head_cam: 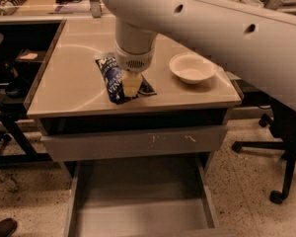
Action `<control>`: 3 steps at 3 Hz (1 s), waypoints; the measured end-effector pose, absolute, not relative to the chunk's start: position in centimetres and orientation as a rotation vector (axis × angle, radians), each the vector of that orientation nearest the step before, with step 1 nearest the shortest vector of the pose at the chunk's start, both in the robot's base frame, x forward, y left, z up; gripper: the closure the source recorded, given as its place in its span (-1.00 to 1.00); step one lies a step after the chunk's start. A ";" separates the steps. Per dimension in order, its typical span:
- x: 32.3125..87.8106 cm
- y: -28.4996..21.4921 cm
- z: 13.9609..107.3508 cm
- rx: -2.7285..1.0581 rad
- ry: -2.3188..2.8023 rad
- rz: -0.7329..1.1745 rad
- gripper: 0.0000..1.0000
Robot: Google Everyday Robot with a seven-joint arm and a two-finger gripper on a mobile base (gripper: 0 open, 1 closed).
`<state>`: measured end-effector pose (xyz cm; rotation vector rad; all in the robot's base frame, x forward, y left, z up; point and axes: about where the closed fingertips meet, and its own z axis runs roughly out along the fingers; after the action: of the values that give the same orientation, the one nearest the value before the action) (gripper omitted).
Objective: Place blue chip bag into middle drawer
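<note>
The blue chip bag (109, 74) is dark blue with white lettering and sits near the front edge of the tan table top (69, 83). My gripper (130, 86) comes down from above with its pale fingers closed on the bag's right half. The arm's wrist hides part of the bag. The middle drawer (138, 201) is pulled open below the table. It is grey and shallow, and its flat bottom is bare. Above it is a closed grey drawer front (133, 143) with pale scratch marks.
A white bowl (192, 68) stands on the table to the right of the bag. A black office chair base (278, 147) is on the floor at the right. Dark desk frames (5, 122) stand at the left. A shoe tip (2, 227) shows at the bottom left.
</note>
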<state>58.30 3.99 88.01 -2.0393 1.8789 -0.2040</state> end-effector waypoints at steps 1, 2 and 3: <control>53.8 3.0 88.2 -2.016 1.934 -0.257 1.00; 49.2 2.4 88.6 -2.018 1.961 -0.270 1.00; 49.2 2.3 88.6 -2.018 1.963 -0.273 1.00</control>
<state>49.17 2.33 88.60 -2.0177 1.9626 -0.2728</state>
